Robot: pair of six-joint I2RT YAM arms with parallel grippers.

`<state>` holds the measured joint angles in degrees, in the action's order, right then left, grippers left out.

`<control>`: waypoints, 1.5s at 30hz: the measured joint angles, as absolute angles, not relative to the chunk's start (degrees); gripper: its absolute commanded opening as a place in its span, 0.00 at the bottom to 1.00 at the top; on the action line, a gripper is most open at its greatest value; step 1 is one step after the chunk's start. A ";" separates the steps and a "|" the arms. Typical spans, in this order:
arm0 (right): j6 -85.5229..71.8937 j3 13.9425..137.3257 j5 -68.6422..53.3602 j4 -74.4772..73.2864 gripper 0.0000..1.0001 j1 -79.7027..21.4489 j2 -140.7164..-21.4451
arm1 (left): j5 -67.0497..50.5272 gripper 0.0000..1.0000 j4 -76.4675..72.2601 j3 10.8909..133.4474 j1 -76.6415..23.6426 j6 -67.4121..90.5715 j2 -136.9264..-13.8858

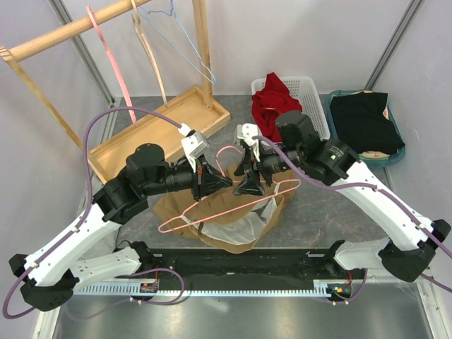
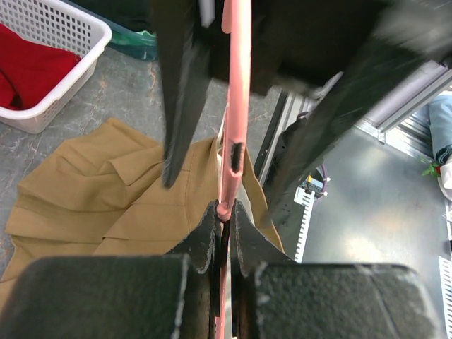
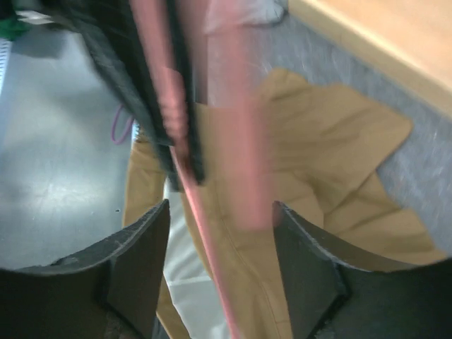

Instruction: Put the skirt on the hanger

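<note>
The tan skirt (image 1: 233, 224) lies crumpled on the table between the arms, its white lining showing at the near side. A pink hanger (image 1: 233, 206) is held above it. My left gripper (image 1: 215, 181) is shut on the hanger's pink bar (image 2: 233, 106), with the skirt (image 2: 92, 198) below. My right gripper (image 1: 248, 185) is open, its jaws standing on either side of the hanger (image 3: 194, 205) without closing on it, over the skirt (image 3: 325, 141). The left gripper's dark fingers (image 3: 141, 70) show at the top of the right wrist view.
A wooden rack (image 1: 162, 127) with pink, wooden and blue hangers stands at the back left. A white basket (image 1: 311, 92) with a red garment and a teal bin (image 1: 395, 152) with black cloth sit at the back right. A black rail (image 1: 233, 265) runs along the near edge.
</note>
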<state>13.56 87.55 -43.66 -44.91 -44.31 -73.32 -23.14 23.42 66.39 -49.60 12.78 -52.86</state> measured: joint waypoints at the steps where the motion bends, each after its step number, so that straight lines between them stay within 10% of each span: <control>1: 13.41 86.65 -42.83 -44.84 0.51 -44.40 -73.65 | -23.16 0.02 23.42 66.11 -49.60 12.78 -52.62; 8: 10.15 83.11 -40.66 -42.98 0.20 -45.12 -73.67 | -22.68 0.02 22.65 63.55 -49.41 12.80 -51.07; 9: 10.22 82.91 -40.64 -42.78 0.02 -45.23 -73.56 | -22.57 0.02 22.61 63.31 -49.36 12.78 -50.78; 11: 10.28 82.39 -42.06 -42.46 0.00 -45.58 -73.19 | -21.71 0.02 22.57 63.00 -49.17 12.71 -50.39; 15: 10.31 80.34 -43.00 -40.99 0.00 -46.17 -71.50 | -22.31 0.52 22.28 62.39 -49.30 12.84 -49.74; 18: 9.08 77.89 -40.47 -39.40 0.00 -45.78 -69.60 | -21.50 0.69 22.31 62.04 -49.32 13.41 -48.80; 25: 7.70 76.53 -37.30 -38.72 0.00 -44.99 -64.18 | -19.31 0.75 24.82 59.42 -49.58 13.91 -41.60; 34: 7.73 76.53 -42.24 -38.83 0.00 -44.99 -61.14 | -18.83 0.70 31.79 59.83 -49.60 11.88 -40.77; 37: 7.73 76.53 -43.99 -38.85 0.00 -44.99 -61.10 | -17.52 0.53 34.74 60.62 -49.60 10.90 -41.78; 41: 7.73 76.53 -45.32 -38.85 0.00 -44.99 -61.04 | -18.85 0.02 37.10 60.64 -49.60 9.28 -41.95; 45: 7.53 76.31 -44.73 -38.37 0.05 -44.49 -61.45 | -24.18 0.02 37.50 60.64 -50.72 7.70 -41.17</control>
<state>7.53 76.31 -44.73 -38.37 -44.49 -61.45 -24.18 37.50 60.64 -50.72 7.70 -41.17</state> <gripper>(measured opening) 0.026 0.045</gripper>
